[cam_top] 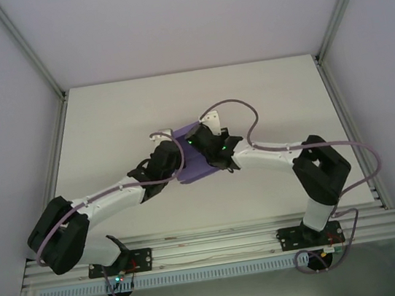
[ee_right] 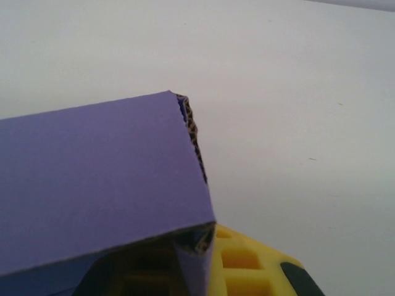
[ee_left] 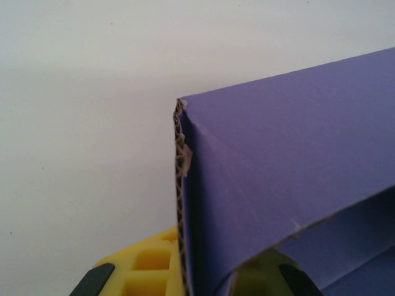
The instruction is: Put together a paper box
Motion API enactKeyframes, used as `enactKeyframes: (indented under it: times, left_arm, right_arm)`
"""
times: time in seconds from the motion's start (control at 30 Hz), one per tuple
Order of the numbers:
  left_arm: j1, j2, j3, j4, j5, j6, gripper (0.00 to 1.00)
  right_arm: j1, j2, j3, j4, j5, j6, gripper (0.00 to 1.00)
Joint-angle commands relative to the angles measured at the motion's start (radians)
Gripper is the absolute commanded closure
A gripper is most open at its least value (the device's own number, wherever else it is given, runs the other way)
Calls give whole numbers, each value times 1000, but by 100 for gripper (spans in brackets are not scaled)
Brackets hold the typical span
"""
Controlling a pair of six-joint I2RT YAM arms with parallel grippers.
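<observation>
Purple corrugated card: the paper box point(cam_top: 194, 165), partly folded, is at mid-surface point(cam_top: 263, 94) between the two arms; I cannot tell whether it rests there or is lifted. The left claw point(cam_top: 172, 159) is clamped on the box's left wall, with the card edge running between its yellow fingers point(ee_left: 148, 265). The right claw point(cam_top: 208, 146) is closed on the opposite wall.

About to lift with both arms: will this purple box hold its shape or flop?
Probably fairly stiff: the purple box shows a corrugated edge, so it should resist sagging. Likely light, being thin hollow card. The frayed corner suggests it dents easily, so pinch gently.
</observation>
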State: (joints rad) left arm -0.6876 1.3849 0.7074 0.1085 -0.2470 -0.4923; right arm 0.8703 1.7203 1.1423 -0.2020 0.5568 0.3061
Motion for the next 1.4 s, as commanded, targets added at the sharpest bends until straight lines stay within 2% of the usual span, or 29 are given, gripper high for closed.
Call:
enactKeyframes:
  times: [0.0,0.1,0.3,0.37,0.53,0.6,0.73,0.9,1.0,1.07,1.17,1.27,1.37]
  left_arm:
    - [-15,-7,33,-53,-22,-36,100]
    - [-15,-4,39,-58,-19,-39,100]
    - [-15,-3,39,-61,-4,-33,100]
    - [-15,-5,37,-56,5,-28,100]
    - [-15,-15,22,-36,29,-12,100]
    - [-14,-21,17,-26,38,-6,100]
    - [-15,-28,13,-26,37,-3,100]
    - [-15,-43,2,-22,25,-5,100]
    - [-15,-49,3,-24,17,-2,100]
    - [-16,-51,3,-27,8,-1,100]
    - [-16,-50,4,-36,-7,-4,100]
    - [-16,-41,17,-55,-17,-11,100]
    - [-17,-28,34,-77,-30,-26,100]
  right_arm:
    - [-41,42,17,-167,274,85,94]
    - [-41,8,-27,-44,203,-5,90]
    - [-51,-140,-201,265,-70,-164,72]
    - [-61,-183,-238,303,-154,-187,65]
    - [-78,-262,-295,342,-311,-214,57]
    - [-85,-280,-311,351,-356,-215,51]
    - [-103,-295,-324,349,-397,-190,50]
    - [-116,-264,-305,303,-398,-176,55]
    - [-114,-247,-305,296,-374,-167,65]
    - [-115,-240,-305,299,-336,-156,79]
    - [-116,-229,-292,286,-268,-166,92]
    - [-113,-203,-265,254,-206,-195,99]
    - [-101,-160,-229,204,-63,-191,100]
